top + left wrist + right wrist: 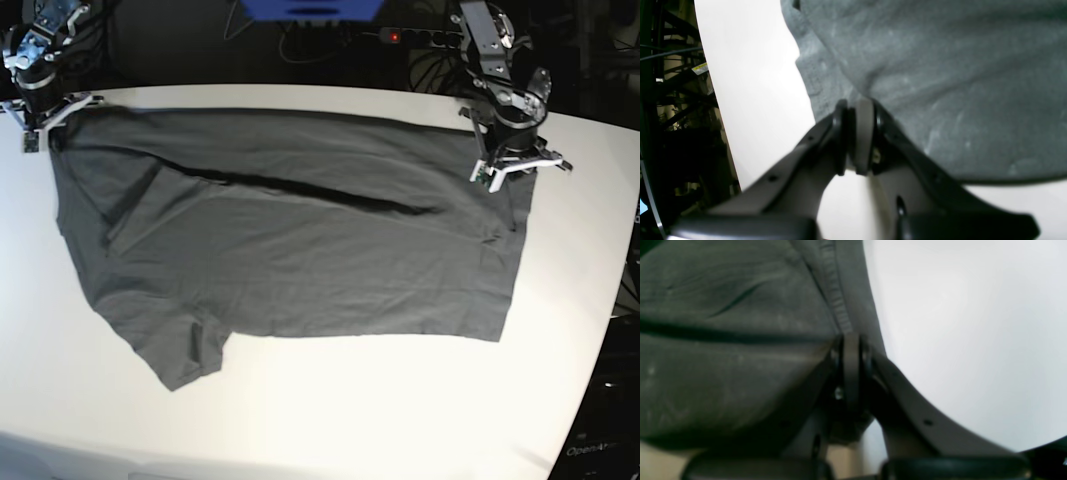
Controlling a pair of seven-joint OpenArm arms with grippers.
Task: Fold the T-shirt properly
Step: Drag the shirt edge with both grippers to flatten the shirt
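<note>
Very little can be read here. At the lower right of the base view, a dark unit beside the desk carries pale lettering beginning "OpenArm". A small yellow-and-white sticker sits on dark framework in the left wrist view, its print too small to read.

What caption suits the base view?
Two grippers, left and right, pinch a grey T-shirt's far corners on a white table.

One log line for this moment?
left gripper: shut on T-shirt edge | right gripper: shut on T-shirt | shirt: spread on table
</note>
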